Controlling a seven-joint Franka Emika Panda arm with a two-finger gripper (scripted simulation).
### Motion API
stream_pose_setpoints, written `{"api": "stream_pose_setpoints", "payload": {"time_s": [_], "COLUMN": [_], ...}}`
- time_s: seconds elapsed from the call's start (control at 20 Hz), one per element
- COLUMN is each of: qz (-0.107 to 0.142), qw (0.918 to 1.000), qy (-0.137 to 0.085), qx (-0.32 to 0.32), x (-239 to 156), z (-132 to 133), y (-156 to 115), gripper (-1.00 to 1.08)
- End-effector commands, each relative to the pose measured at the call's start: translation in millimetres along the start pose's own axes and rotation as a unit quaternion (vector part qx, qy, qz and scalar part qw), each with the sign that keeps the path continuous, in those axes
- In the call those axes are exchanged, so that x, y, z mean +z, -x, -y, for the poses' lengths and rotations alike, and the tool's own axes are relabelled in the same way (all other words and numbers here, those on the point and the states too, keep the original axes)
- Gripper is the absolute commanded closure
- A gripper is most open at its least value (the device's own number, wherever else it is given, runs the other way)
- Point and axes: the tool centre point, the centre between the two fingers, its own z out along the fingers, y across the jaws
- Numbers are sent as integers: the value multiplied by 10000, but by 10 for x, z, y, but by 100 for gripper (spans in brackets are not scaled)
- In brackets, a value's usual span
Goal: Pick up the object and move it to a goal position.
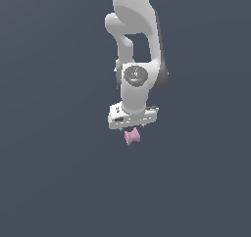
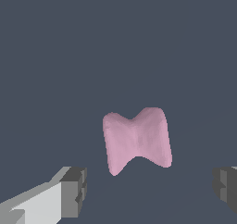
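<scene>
gripper (image 2: 148, 190) spread wide, fingers (image 2: 74, 190) either side of pink spool (image 2: 137, 142), not touching; spool on dark floor (image 1: 49, 182) right under white hand, mid scene in exterior view

Open floor (image 1: 54, 182) surrounds the pink spool (image 2: 137, 140); nothing blocks the claw (image 2: 150, 190).

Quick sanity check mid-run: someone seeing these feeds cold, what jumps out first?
The pink bow-tie shaped piece grabs the eye, the only colour against a plain dark grey surface, sitting just below the white gripper in the exterior view. Next is the white arm reaching down from the top of that view. In the wrist view the dark fingertips stand wide apart, the piece between them, ungripped.
</scene>
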Motion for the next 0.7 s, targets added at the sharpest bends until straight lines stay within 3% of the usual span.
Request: {"api": "stream_pose_setpoints", "payload": {"time_s": [0.0, 0.65], "qz": [-32, -93], "qw": [9997, 9975], "qy": [14, 37], "qx": [-241, -695], "x": [65, 192], "z": [5, 17], "y": [-26, -74], "gripper": [-92, -92]}}
